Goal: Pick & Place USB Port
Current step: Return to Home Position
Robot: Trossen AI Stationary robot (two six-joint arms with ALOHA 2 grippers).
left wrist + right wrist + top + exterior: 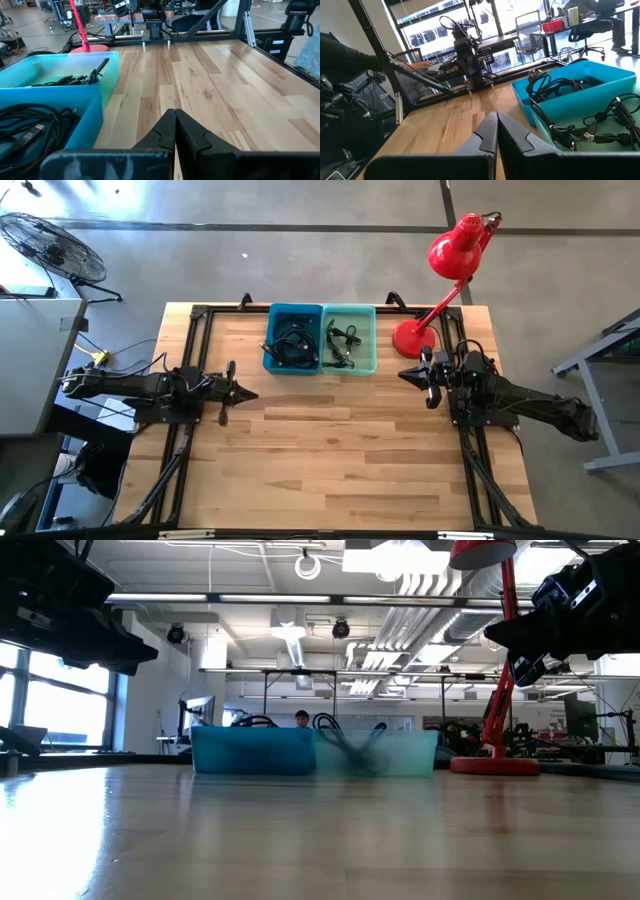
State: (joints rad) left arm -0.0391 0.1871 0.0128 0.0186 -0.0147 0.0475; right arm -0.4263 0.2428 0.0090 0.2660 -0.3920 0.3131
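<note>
The sorting looked finished. Black cables lay coiled in the dark blue bin (295, 308) and more black cables (343, 346) lay in the light blue bin (350, 308) touching its right side, both bins standing at the far middle of the table (340, 450), and no cable showed on the bare wood. The left gripper (248, 393) sat at the left side, nearer than the bins and apart from them, and its wrist view showed its fingers pressed together with nothing between them. The right gripper (403, 373) sat at the right side, its fingers likewise pressed together and empty in its own wrist view, with the base of the red lamp (413, 338) near it on the far side. To settle home well, each arm probably needed only a small, slow fold back along its own side. It should keep clear of the bin walls so that no loop of cable was snagged. The right arm should mind the lamp base and stem. Keeping the fingers together would keep them from catching on anything on the way.
</note>
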